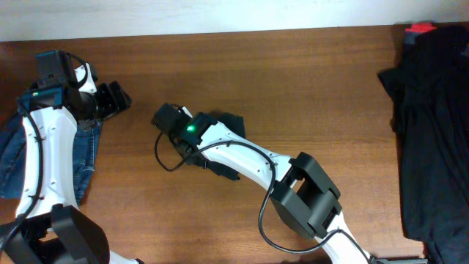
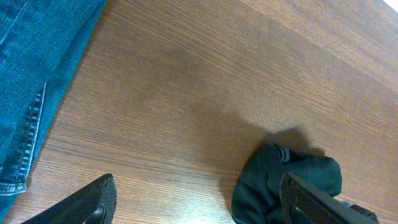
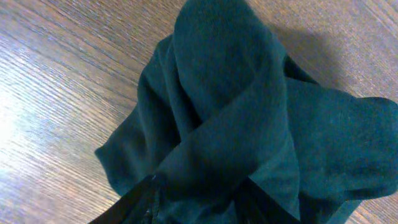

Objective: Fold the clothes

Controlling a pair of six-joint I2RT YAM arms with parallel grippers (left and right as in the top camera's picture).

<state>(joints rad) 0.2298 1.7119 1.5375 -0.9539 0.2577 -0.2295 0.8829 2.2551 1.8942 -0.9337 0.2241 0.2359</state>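
My right gripper (image 3: 199, 202) is part open around a small bunched piece of dark, soft cloth (image 3: 230, 106) that rests on the wooden table left of the middle (image 1: 227, 121). The same cloth shows in the left wrist view (image 2: 273, 186). No white logo shows on it, so I cannot tell if it is the black T-shirt. A heap of black clothes (image 1: 432, 125) lies at the table's right edge, also with no logo showing. My left gripper (image 1: 113, 99) is open and empty (image 2: 199, 208), high over bare wood to the left of the cloth.
Blue denim jeans (image 1: 44, 158) lie at the left edge under my left arm and fill the top left of the left wrist view (image 2: 31, 74). A red object (image 1: 421, 28) peeks out at the back right corner. The right arm (image 1: 308, 191) crosses the middle.
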